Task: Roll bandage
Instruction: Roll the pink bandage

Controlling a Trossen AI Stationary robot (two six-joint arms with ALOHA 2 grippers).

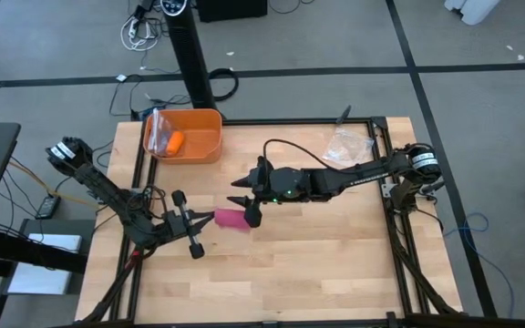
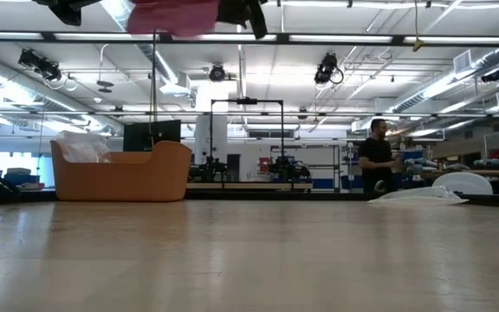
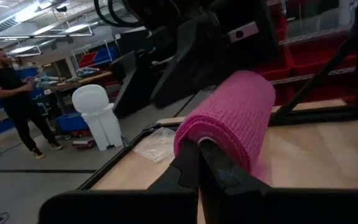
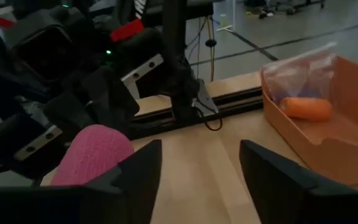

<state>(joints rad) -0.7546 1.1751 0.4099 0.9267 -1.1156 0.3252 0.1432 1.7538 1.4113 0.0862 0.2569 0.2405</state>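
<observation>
Table (image 1: 335, 264): a pale wooden top in a dark frame, seen from above with both arms reaching toward its middle. Left arm (image 1: 108, 196): entered from the left edge, its gripper (image 1: 210, 218) ending just left of centre; the fingers (image 3: 188, 168) are seen pressed together in the left wrist view, pinched on the near end of the bandage. Right arm (image 1: 354, 173): entered from the right edge, its gripper (image 1: 247, 207) ending at the same spot from the opposite side; in the right wrist view the two fingers (image 4: 138, 168) are spread wide with bare table between them, and nothing is held. Orange bin (image 1: 199, 137): placed at the far-left part of the table, well apart from both grippers, with a small orange object (image 1: 175, 141) inside. Clear bag (image 1: 346, 146): lying at the far right. Bandage (image 1: 231, 219): a short pink cylinder, fully wound as far as can be seen, raised off the table at the top of the low view and lying between the two grippers. Its long axis runs roughly left to right, in line with the left fingers. From the right jaws it lies just off to one side, not between them, so the left gripper is judged the sole carrier, and any regrasp by the right would call for a small sideways shift first.
</observation>
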